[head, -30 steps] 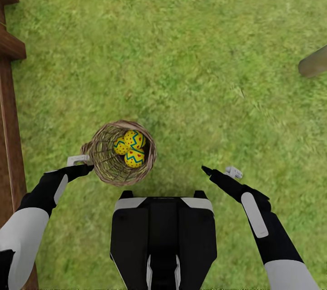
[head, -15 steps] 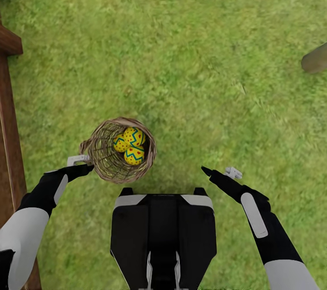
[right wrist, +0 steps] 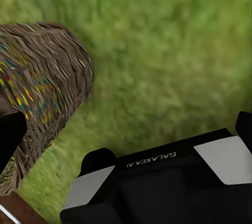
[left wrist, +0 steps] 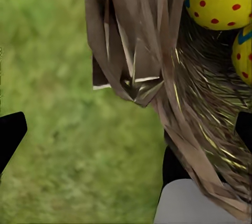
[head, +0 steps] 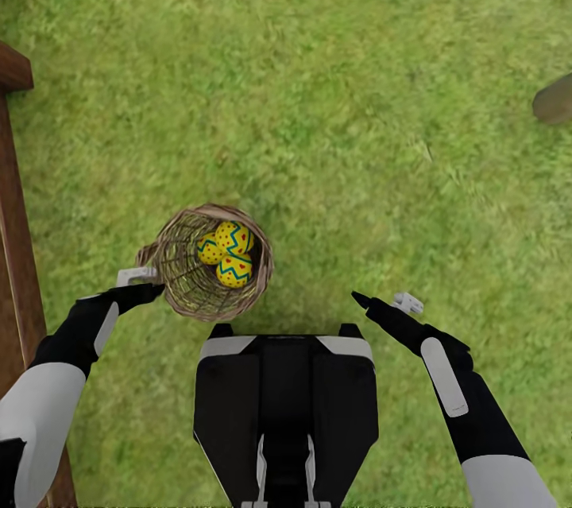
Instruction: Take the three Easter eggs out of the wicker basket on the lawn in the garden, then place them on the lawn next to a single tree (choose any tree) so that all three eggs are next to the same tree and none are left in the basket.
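The basket (head: pixel 210 263) stands on the lawn (head: pixel 357 95) just ahead of the robot's base, all three eggs (head: pixel 226 254) bunched against the rim side away from the left pincer (head: pixel 139 279). That pincer sits at the basket's rim, its jaws spread wide astride the wicker wall without closing on it. The right pincer (head: pixel 385 303), well apart from the basket, hangs empty, jaws apart. The left arm is nearer; the eggs lie just past its fingertips.

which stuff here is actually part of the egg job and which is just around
Part of the job:
- three Easter eggs, all in the basket
- wicker basket
- lawn
- left gripper, at the basket's rim
- right gripper, apart from the basket

Just around:
- wooden fence on the left
- pale trunk end at the right edge, possibly a tree
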You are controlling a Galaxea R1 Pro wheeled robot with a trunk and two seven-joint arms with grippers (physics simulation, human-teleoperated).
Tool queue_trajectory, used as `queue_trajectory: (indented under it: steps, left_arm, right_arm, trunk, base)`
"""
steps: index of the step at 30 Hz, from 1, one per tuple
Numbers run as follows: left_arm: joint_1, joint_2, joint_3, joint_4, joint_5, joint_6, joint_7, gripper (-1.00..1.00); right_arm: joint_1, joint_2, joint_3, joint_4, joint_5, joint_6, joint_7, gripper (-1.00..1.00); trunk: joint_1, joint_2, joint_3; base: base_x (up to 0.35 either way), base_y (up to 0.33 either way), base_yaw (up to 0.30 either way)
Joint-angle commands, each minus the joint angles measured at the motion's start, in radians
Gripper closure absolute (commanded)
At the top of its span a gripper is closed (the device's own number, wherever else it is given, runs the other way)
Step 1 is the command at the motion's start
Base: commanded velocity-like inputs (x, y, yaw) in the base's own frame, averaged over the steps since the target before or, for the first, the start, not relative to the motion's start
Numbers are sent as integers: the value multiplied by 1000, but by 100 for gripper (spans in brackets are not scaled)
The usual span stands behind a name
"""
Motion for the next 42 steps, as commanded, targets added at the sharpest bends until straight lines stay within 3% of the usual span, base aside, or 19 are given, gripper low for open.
queue_trajectory:
  steps: [1, 27, 33, 40, 42]
  left_arm:
    - [0, -1, 3, -8, 0, 7, -5, -100]
    - [1, -2, 4, -40, 0, 9, -8, -100]
    - [1, 2, 5, -49, 0, 15, -108, -100]
    - [8, 4, 5, -164, 1, 67, -158, -100]
    - [16, 4, 6, -235, 2, 107, -162, -100]
  right_arm:
    - [0, 0, -2, -1, 0, 6, 4, -100]
    - [0, 7, 0, -1, 1, 1, 4, -100]
    - [0, 8, 16, -1, 2, 1, 3, -100]
    - [0, 8, 21, -1, 3, 0, 3, -100]
    - [0, 8, 21, -1, 3, 1, 2, -100]
  trunk:
    - [1, -2, -3]
    - [1, -2, -46]
    - [1, -2, -55]
    - [1, -2, -67]
    - [1, -2, -70]
  base:
    - [4, 0, 0]
    - [20, 8, 0]
    - [0, 0, 0]
    - [0, 0, 0]
    - [0, 0, 0]
